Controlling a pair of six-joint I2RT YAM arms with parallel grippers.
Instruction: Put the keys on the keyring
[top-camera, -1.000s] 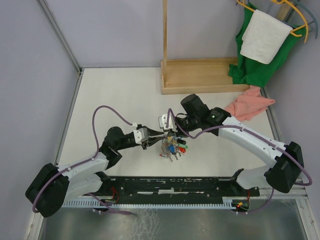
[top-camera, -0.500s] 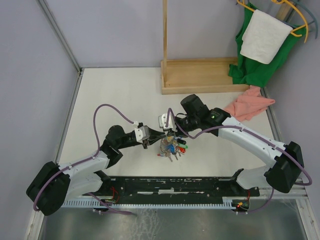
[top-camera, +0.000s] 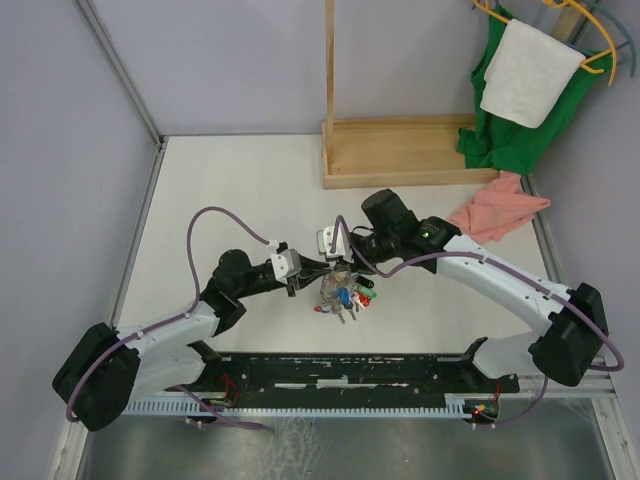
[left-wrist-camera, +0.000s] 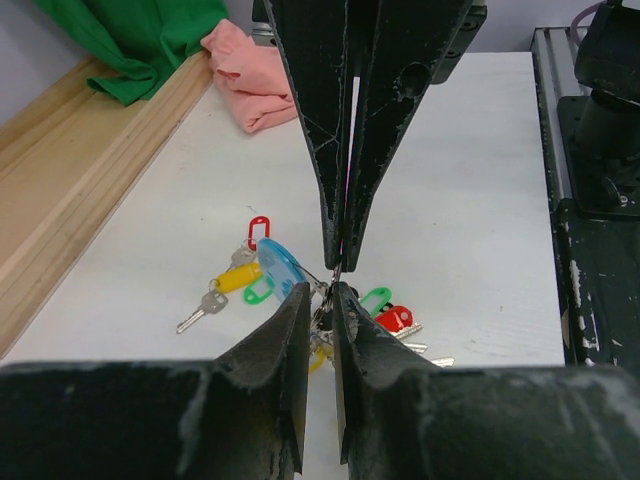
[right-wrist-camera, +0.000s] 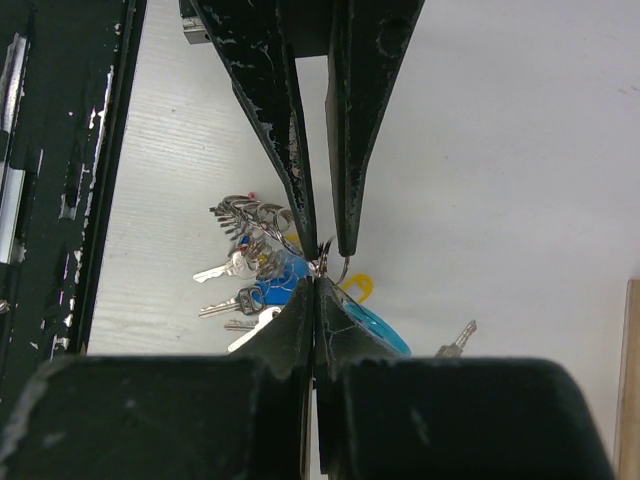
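Note:
The keyring (top-camera: 340, 293) is a light-blue band (left-wrist-camera: 280, 265) joined to thin grey wire, strung with many keys bearing green (left-wrist-camera: 376, 298), red (left-wrist-camera: 396, 319) and other tags, hanging above mid-table. My right gripper (right-wrist-camera: 315, 281) is shut on the ring's thin wire just above the bunch (right-wrist-camera: 249, 222). Facing it tip to tip, my left gripper (left-wrist-camera: 318, 293) has its jaws drawn close, a small metal loop of the ring pinched across the narrow gap. A yellow-tagged key (left-wrist-camera: 234, 279) is just left of the blue band. Whether it is threaded is unclear.
A wooden stand (top-camera: 400, 152) sits at the back. A pink cloth (top-camera: 498, 212) lies at the back right, with green cloth (top-camera: 500, 135) and a white towel (top-camera: 530, 70) hanging above. A black rail (top-camera: 360, 372) runs along the near edge.
My left gripper has narrowed its jaws and otherwise barely moved. The right arm and the bunch have hardly moved.

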